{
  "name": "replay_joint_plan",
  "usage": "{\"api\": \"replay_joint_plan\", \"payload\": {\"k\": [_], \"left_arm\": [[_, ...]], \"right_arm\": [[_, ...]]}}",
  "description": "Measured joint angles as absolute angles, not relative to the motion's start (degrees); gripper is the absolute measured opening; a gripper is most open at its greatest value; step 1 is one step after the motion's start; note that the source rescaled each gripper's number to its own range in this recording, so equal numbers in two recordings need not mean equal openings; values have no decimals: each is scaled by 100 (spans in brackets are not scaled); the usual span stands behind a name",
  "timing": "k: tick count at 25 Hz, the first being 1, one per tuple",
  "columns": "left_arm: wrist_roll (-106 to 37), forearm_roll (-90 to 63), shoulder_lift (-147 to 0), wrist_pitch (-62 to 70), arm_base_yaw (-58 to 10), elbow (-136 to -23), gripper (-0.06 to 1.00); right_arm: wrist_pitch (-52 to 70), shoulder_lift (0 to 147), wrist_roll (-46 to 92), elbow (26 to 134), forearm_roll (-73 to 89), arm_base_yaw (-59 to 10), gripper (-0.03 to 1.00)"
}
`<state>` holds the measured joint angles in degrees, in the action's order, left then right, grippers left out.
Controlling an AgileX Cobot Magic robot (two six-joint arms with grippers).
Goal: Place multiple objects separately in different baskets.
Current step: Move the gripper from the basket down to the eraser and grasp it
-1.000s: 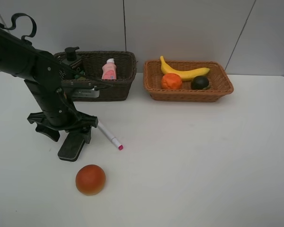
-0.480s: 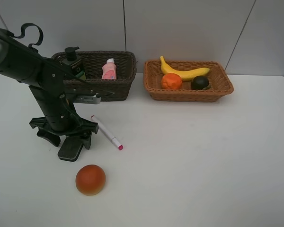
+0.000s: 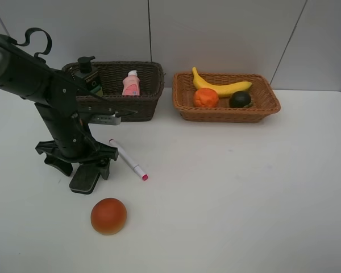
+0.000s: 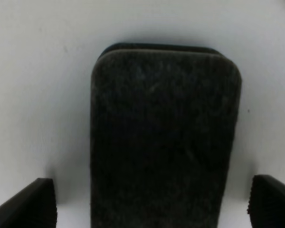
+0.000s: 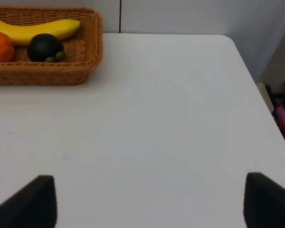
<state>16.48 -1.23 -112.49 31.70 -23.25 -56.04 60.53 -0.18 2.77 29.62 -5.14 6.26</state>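
Three things lie loose on the worktop (image 3: 244,187); left claw (image 4: 147,204), jaws apart, straddles the black eraser (image 4: 164,133), so closing squarely comes next. Right claw (image 5: 152,202) hangs apart, empty.

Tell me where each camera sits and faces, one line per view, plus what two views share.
Exterior high: mounted high, facing down across the white table toward the back wall; shows the left arm and left gripper.
Left wrist: behind the left gripper, looking straight down at the black eraser; its open fingertips show.
Right wrist: behind the open right gripper, looking over the table to the light wicker basket.
Shared: exterior and left wrist both show the black eraser.
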Motion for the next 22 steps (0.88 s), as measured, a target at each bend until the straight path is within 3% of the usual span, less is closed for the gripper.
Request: {"api": "replay_joint_plan", "payload": {"k": [3, 4, 6, 7, 22], "left_arm": [[1648, -123, -11249, 3170, -2325, -5604, 95], [1648, -123, -11255, 3170, -2325, -5604, 87], [1648, -123, -11305, 3179, -2325, -5604, 56], [1644, -128, -11311, 3192, -2325, -5611, 52], [1644, -127, -11339, 3220, -2325, -5624, 54]], "right_arm": [[6053, -18, 277, 2962, -514, 626, 98], [6053, -18, 277, 2962, -514, 626, 98], [6053, -18, 277, 2962, -514, 626, 98], [6053, -18, 277, 2962, -514, 626, 98], [6053, -18, 277, 2962, -514, 626, 98]]}}
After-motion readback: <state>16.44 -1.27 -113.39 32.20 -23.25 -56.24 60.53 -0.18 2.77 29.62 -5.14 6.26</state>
